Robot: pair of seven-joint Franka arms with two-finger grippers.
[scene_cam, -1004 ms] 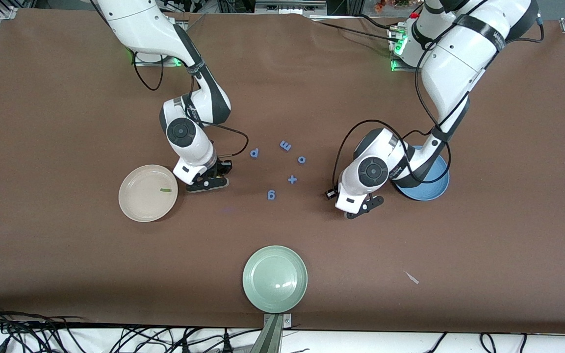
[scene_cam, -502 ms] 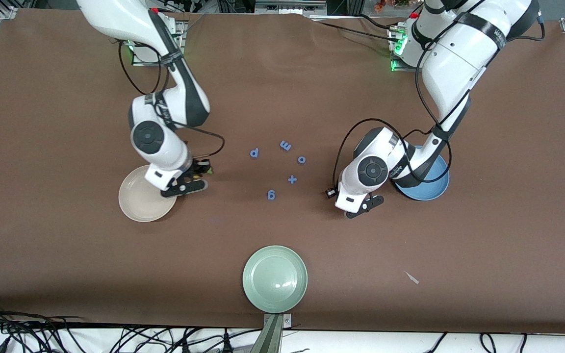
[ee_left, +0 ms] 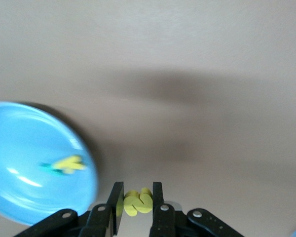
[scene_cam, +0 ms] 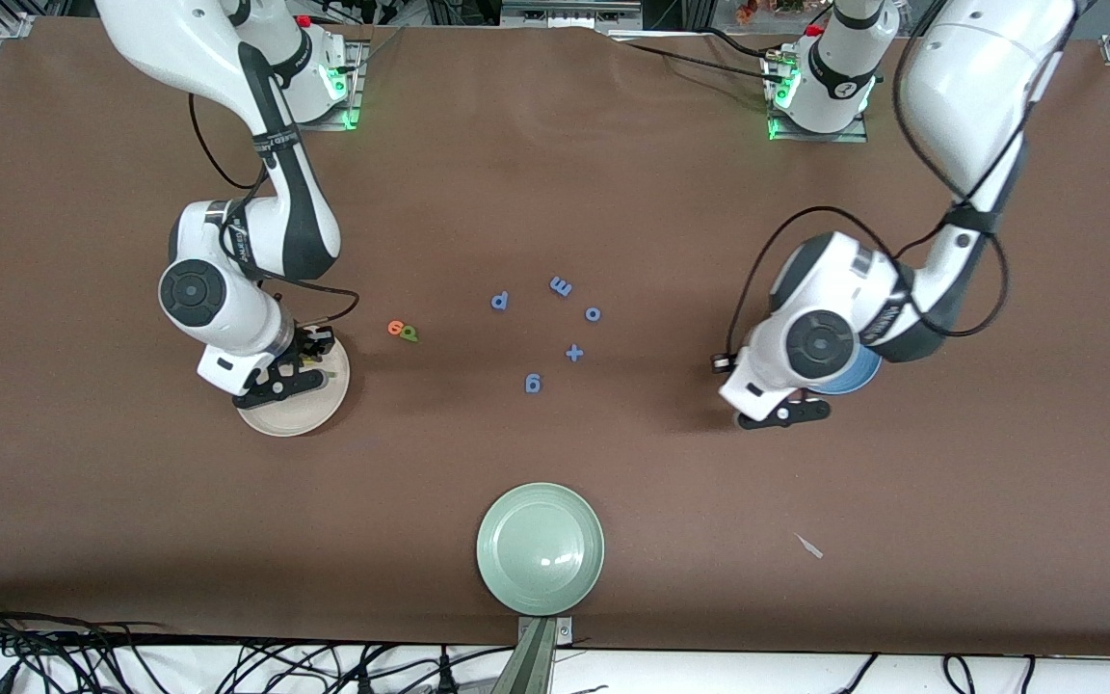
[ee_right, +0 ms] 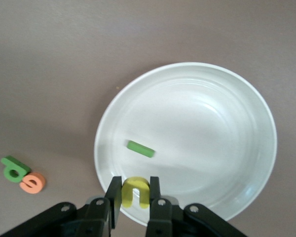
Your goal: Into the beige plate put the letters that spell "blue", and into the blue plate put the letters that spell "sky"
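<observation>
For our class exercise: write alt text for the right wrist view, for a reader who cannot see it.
The right gripper, over the rim of the beige plate, is shut on a yellow "u". A green bar "l" lies in the plate; a green "b" and an orange "e" lie together on the brown table.

1. Plates: three on my desk, beige plate (scene_cam: 309, 413), blue plate (ee_left: 24, 163), pale green plate (scene_cam: 540, 547).
2. All-blue letters (scene_cam: 533, 384): five.
3. Coloured letters I can see: seven, namely orange "e" (scene_cam: 395, 328), green "b" (scene_cam: 409, 333), yellow "u" (ee_right: 136, 191), dark green bar (ee_right: 140, 148), yellow "s" (ee_left: 138, 202), and two more letters (ee_left: 66, 165) in the blue plate.
</observation>
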